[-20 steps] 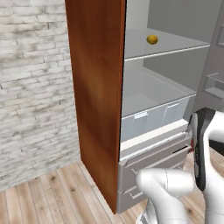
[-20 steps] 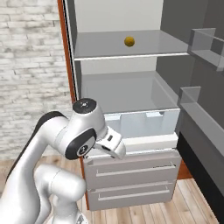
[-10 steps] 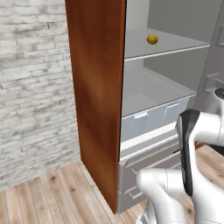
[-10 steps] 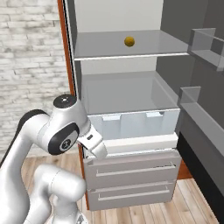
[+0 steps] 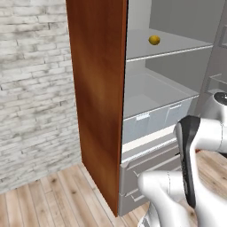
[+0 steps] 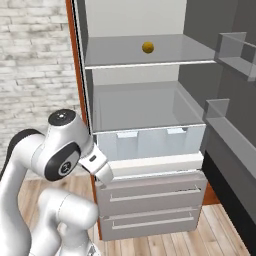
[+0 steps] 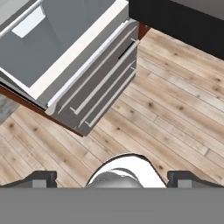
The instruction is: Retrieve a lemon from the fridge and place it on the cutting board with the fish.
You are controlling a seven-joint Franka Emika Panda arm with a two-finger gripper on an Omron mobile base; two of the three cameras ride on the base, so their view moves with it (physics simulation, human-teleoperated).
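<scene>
Nearest the cameras stood the white arm, folded low in front of the fridge [image 6: 150, 150]. Its hand [image 7: 111, 177] pointed down at the wooden floor [image 7: 175, 113], the two dark fingertips [image 7: 41, 178] set wide apart at either side of the hand view, open and holding nothing. Below it, in that view, lay bare planks and the two lower drawers [image 7: 100, 92] of the fridge with their long bar handles.

Past the arm, in the right base view, those drawers [image 6: 150, 205] sat closed one above the other. Above them came a pale ledge and then a clear crisper bin [image 6: 150, 142], with a deep grey compartment behind it. The fridge door [image 6: 230, 130] stood swung open to the right, carrying clear door bins [image 6: 235, 47].

To the left, a tall red-brown wooden panel [image 5: 99, 88] flanked the fridge, and beyond it ran a whitewashed brick wall [image 5: 35, 88].

Farthest off, on the upper glass shelf [image 6: 150, 57], rested the lemon [image 6: 148, 47], small and golden-yellow, alone near the middle of the shelf and toward its back. From the left base view the lemon [image 5: 154, 40] sat on the same shelf, well apart from the arm and high above the hand.
</scene>
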